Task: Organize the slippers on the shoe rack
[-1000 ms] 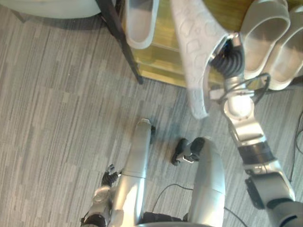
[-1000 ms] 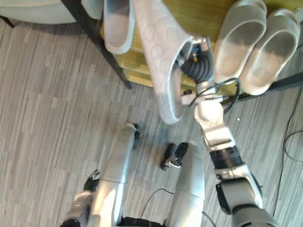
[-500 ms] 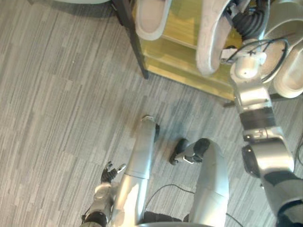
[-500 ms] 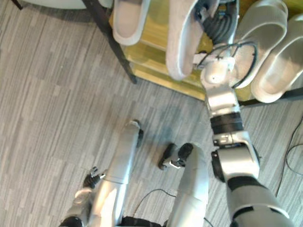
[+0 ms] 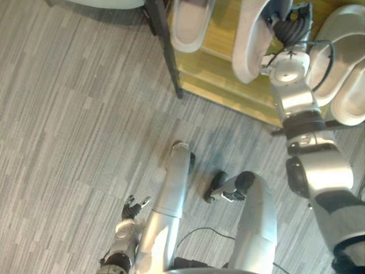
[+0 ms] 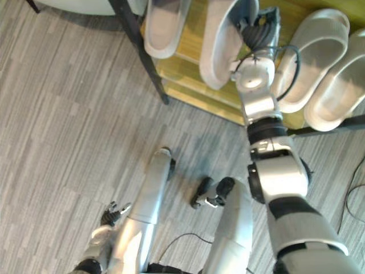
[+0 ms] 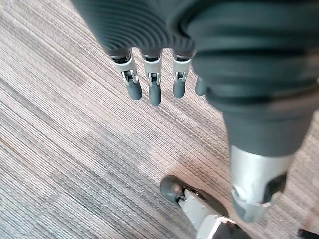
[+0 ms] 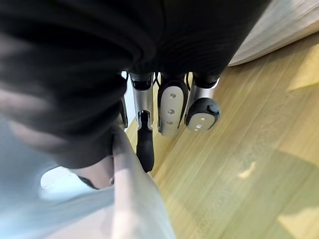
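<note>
A wooden shoe rack (image 5: 219,77) with a black leg (image 5: 164,51) stands at the far edge of the grey carpet. My right hand (image 6: 259,28) is shut on a pale grey slipper (image 5: 249,43) and holds it over the shelf, beside another slipper (image 5: 191,25) that lies to its left. In the right wrist view my fingers (image 8: 169,109) reach over the wood (image 8: 239,164), and the thumb presses on the slipper's edge (image 8: 134,199). My left hand (image 5: 132,208) hangs low at my side, open over the floor, fingers (image 7: 152,89) relaxed.
A pair of pale slippers (image 5: 336,51) lies on the right part of the rack, close to my right arm. A pale rounded object (image 5: 102,3) stands left of the rack. Grey carpet (image 5: 74,125) spreads before the rack.
My right arm has reached forward, carrying the slipper from over the floor in front of the rack to above the shelf. The view has shifted. The left hand stays put.
</note>
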Controlling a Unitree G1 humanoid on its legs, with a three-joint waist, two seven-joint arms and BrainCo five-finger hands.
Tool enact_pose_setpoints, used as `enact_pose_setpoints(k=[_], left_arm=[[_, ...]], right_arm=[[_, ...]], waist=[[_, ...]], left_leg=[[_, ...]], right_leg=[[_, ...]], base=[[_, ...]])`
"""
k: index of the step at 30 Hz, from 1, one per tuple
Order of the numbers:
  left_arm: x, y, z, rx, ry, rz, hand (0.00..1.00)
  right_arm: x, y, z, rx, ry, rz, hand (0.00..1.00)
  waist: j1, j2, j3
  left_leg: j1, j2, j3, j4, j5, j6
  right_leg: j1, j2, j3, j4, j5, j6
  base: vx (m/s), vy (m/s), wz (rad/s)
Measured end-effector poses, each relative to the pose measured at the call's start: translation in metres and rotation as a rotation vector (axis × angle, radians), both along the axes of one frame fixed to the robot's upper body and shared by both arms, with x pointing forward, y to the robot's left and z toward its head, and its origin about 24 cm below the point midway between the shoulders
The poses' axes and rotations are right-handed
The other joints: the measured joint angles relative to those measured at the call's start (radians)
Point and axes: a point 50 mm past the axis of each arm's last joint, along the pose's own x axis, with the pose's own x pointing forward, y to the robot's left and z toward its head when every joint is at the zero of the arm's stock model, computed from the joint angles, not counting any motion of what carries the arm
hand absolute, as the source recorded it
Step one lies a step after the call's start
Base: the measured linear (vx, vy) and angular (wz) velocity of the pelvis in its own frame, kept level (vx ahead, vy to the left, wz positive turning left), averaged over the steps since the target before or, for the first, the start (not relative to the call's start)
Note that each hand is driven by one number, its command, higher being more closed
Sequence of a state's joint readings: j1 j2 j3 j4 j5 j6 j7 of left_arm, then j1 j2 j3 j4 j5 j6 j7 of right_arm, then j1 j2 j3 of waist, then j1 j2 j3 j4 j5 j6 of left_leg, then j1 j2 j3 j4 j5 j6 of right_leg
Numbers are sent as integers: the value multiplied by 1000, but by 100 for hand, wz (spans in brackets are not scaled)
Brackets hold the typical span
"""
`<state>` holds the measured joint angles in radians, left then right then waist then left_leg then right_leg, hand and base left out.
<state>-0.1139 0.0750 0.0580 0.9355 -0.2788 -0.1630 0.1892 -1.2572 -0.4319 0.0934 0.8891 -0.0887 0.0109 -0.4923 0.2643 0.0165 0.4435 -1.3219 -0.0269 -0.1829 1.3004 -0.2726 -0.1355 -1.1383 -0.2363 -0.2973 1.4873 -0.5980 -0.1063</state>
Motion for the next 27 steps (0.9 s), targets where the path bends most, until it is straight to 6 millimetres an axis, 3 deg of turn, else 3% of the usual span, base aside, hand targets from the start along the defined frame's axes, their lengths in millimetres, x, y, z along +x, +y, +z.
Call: enact_pose_setpoints(k=[7,27], left_arm=[[3,0,1,3,-1,2,0],[3,-1,1,-8,-4,10,0]], right_arm=[[-2,2,9,7,-34,-36,0],[0,9,4,140,-42,2,0]], waist=[[6,0,-1],[5,0,-1]], left_leg=[[0,-1,0,-7,9,-9],[9,9,9,-16,10,-12]], right_leg=[[-4,-7,-3,7,-3,-7],[-6,0,6,1,-4,-10]], base=[[-38,5,3],[-26,18,-1]])
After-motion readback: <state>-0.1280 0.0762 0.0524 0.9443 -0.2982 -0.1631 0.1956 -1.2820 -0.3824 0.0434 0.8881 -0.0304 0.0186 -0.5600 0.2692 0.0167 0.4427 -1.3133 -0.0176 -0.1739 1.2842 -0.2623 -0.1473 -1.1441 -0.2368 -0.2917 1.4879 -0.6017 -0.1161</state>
